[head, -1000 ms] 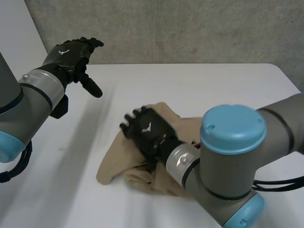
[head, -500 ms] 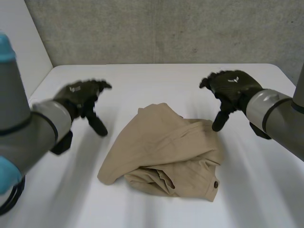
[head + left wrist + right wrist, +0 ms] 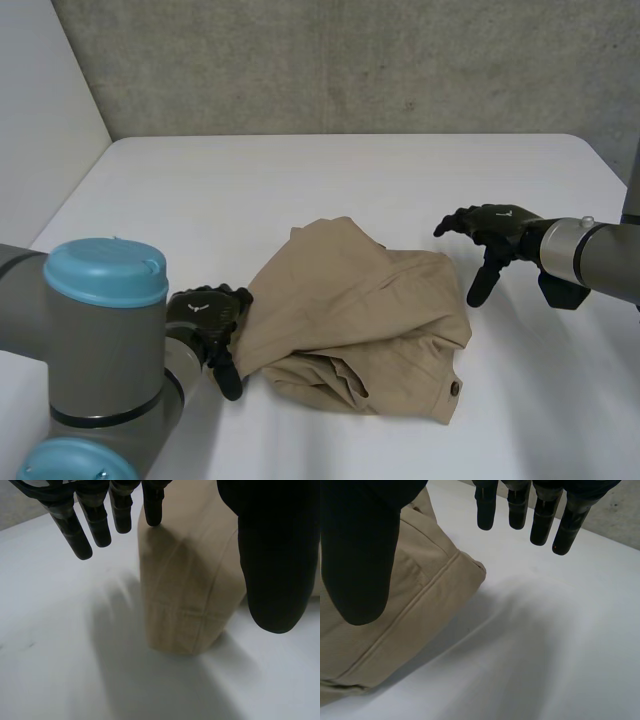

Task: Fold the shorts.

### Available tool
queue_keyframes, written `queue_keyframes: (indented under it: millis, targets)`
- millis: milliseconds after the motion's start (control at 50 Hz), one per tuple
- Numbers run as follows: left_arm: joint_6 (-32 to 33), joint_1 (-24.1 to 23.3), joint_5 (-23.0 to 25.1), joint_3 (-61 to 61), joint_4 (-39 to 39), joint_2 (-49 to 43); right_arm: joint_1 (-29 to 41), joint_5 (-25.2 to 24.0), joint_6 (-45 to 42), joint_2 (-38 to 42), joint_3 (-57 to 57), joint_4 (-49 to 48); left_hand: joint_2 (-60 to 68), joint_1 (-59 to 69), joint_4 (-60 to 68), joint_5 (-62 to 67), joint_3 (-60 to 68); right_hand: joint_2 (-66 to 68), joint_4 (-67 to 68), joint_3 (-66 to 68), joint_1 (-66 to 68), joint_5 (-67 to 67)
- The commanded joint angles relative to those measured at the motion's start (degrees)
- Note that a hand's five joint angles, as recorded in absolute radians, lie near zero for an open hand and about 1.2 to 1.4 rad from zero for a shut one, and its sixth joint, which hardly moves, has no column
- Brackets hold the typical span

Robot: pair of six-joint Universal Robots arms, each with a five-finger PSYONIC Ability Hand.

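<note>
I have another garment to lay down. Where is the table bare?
Bare table stretches from the shorts back to the wall. Crowded beside the shorts: left hand at their left edge, right hand at their right corner.

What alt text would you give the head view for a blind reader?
Crumpled tan shorts lie on a white table. The open left robot hand is at their left edge; the open right robot hand hangs beside their right corner.

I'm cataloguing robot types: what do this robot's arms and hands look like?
The left arm and right arm are grey; a light-blue cap tops a left arm joint. The left robot hand and right robot hand are black, each with a small white mark on its back.
</note>
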Motion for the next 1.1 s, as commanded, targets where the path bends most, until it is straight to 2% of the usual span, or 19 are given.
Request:
queue_keyframes:
  millis: [20, 100, 180, 240, 280, 340, 420, 500, 580, 680, 760, 920, 1000, 1100]
  targets:
    - [0.0, 0.0, -2.6, 1.1, 2.8, -3.5, 0.0, -3.5, 0.0, 5.7, -4.9, 0.6, 1.9, 3.5, 1.4, 1.2, 0.4, 1.0, 0.2, 1.6, 2.0, -0.5]
    - [0.0, 0.0, -2.9, 2.1, 3.8, -5.4, 0.1, -5.6, 0.0, 8.0, -6.4, 1.4, 4.6, 6.2, 4.1, 3.9, 3.1, 3.6, 2.9, 4.2, 4.7, 2.2]
    - [0.0, -0.2, -3.0, 3.0, 4.5, -6.9, 0.6, -6.4, 0.0, 9.5, -8.2, 2.0, 11.0, 12.6, 10.4, 10.3, 9.5, 20.6, 19.8, 21.2, 21.6, 19.2]
    - [0.0, -0.2, -3.0, 3.8, 5.6, -7.9, 0.8, -6.4, 0.0, 9.7, -8.9, 1.9, 20.6, 22.1, 20.0, 19.8, 19.0, 48.1, 47.4, 48.7, 49.2, 46.7]
    - [0.0, -0.2, -3.1, 4.9, 7.0, -8.5, 0.8, -6.0, 0.0, 9.5, -9.5, 1.5, 40.9, 42.5, 40.3, 40.1, 39.3, 67.2, 66.5, 67.9, 68.3, 65.8]
    - [0.1, 0.0, -3.6, 6.7, 8.0, -8.1, 0.8, -5.6, -0.2, 8.8, -10.5, 1.5, 61.2, 62.8, 60.7, 60.5, 59.7, 67.3, 66.6, 67.9, 68.4, 65.9]
    - [0.8, 0.1, -3.6, 10.3, 7.0, -4.9, 0.7, -5.1, -2.4, 4.3, -10.8, 1.4, 68.2, 69.7, 67.6, 67.4, 66.6, 67.3, 66.6, 67.9, 68.4, 65.9]
    - [5.0, 0.4, -3.0, 13.7, 4.0, 1.6, 0.8, -3.4, -5.5, -3.4, -8.7, 0.6, 68.2, 69.8, 67.6, 67.5, 66.7, 67.3, 66.6, 67.9, 68.4, 65.9]
    - [11.1, 0.5, -2.9, 17.9, 1.3, 7.1, 0.7, -0.6, -5.7, -11.4, -5.9, -3.7, 68.2, 69.8, 67.6, 67.5, 66.7, 67.3, 66.6, 67.9, 68.4, 65.9]
    - [15.2, 0.6, -2.8, 22.2, 0.7, 13.3, 0.8, 3.0, -5.8, -21.8, -1.5, -9.6, 68.2, 69.8, 67.6, 67.5, 66.7, 67.3, 66.6, 67.9, 68.4, 65.9]
    - [16.3, 0.4, -2.0, 25.2, 0.0, 16.8, 0.9, 5.2, -5.7, -29.4, 0.9, -10.4, 68.2, 69.8, 67.6, 67.5, 66.7, 67.3, 66.6, 67.9, 68.4, 65.9]
    - [15.9, 0.0, 5.1, 28.4, -8.7, 22.1, 0.8, 6.8, -5.7, -39.7, 4.3, -9.3, 68.2, 69.8, 67.6, 67.5, 66.7, 67.3, 66.6, 67.9, 68.4, 65.9]
    - [15.7, -0.2, 5.5, 29.2, -13.1, 24.4, 0.7, 6.7, -6.1, -44.2, 4.5, -6.4, 68.2, 69.8, 67.6, 67.5, 66.7, 67.3, 66.6, 67.9, 68.4, 65.9]
    - [15.9, 0.2, 5.6, 30.2, -14.1, 26.5, 0.5, 6.3, -6.2, -45.4, 3.7, -2.7, 68.2, 69.8, 67.6, 67.5, 66.7, 67.3, 66.6, 67.9, 68.4, 65.9]
